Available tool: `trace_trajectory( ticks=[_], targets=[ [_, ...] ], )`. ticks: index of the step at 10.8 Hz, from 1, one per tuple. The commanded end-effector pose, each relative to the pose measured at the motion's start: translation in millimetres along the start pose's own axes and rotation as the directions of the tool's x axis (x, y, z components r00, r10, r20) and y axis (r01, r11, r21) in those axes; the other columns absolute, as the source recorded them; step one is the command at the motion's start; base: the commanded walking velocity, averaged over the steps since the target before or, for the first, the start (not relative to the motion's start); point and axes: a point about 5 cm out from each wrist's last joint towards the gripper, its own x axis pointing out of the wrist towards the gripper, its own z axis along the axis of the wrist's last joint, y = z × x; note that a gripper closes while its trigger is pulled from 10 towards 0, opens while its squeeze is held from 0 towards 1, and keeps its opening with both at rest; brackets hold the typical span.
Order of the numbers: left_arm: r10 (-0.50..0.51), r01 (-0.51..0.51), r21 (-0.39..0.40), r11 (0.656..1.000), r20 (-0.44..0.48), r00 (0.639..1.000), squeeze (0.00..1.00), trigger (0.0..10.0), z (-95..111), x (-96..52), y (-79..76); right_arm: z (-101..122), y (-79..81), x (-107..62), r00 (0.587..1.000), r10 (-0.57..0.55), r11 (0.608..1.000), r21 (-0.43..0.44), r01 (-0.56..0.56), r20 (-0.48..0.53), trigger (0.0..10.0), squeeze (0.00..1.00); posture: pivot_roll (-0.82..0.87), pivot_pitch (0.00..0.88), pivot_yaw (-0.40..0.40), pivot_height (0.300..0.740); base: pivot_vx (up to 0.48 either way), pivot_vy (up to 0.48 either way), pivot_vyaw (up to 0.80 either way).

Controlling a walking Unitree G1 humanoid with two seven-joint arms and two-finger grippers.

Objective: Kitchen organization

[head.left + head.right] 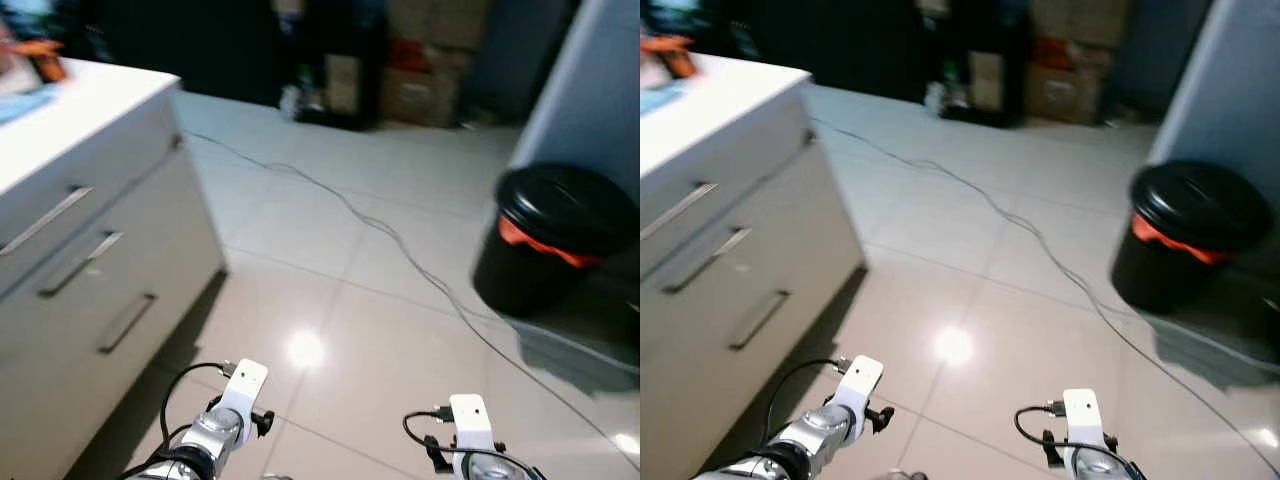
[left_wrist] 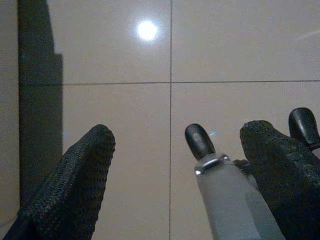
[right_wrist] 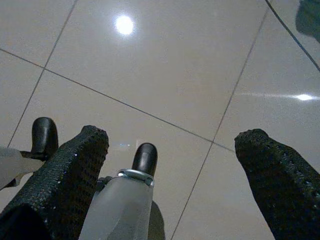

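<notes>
A white kitchen counter (image 1: 70,120) with three drawer handles (image 1: 80,262) stands at my left. On its far end lie an orange thing (image 1: 45,60) and something light blue (image 1: 20,100), both blurred. Both arms hang low at the bottom of the eye views, the left wrist (image 1: 235,405) and the right wrist (image 1: 470,425) over the floor. In the left wrist view my left gripper (image 2: 180,135) is open above bare tiles. In the right wrist view the right gripper (image 3: 174,136) is open too, holding nothing.
A black bin with an orange liner (image 1: 555,245) stands at the right by a grey wall. A thin cable (image 1: 400,245) runs across the glossy tiled floor from the back left to the front right. Cardboard boxes (image 1: 420,70) sit in the dark far end.
</notes>
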Motion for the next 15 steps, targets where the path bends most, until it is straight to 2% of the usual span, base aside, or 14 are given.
trace_trajectory(
  ticks=[1, 15],
  targets=[
    [0.007, -0.007, 0.015, 1.0, -0.009, 1.0, 0.0, 10.0, -0.8, -0.5, 3.7, -0.7, 0.0, -0.1, 1.0, 0.004, 1.0, -0.013, -0.004, -0.002, 10.0, 0.0, -0.08, 0.0, 0.063, 0.74, 0.0, 0.0, 0.8],
    [0.015, -0.015, 0.018, 1.0, -0.04, 0.999, 0.0, 10.0, -14.7, -1.2, 3.1, 1.6, -0.6, 0.1, 1.0, 0.003, 0.999, -0.048, -0.003, 0.003, 10.0, 0.0, -0.08, 0.0, 0.062, 0.74, 0.0, 0.0, 0.8]
  ],
)
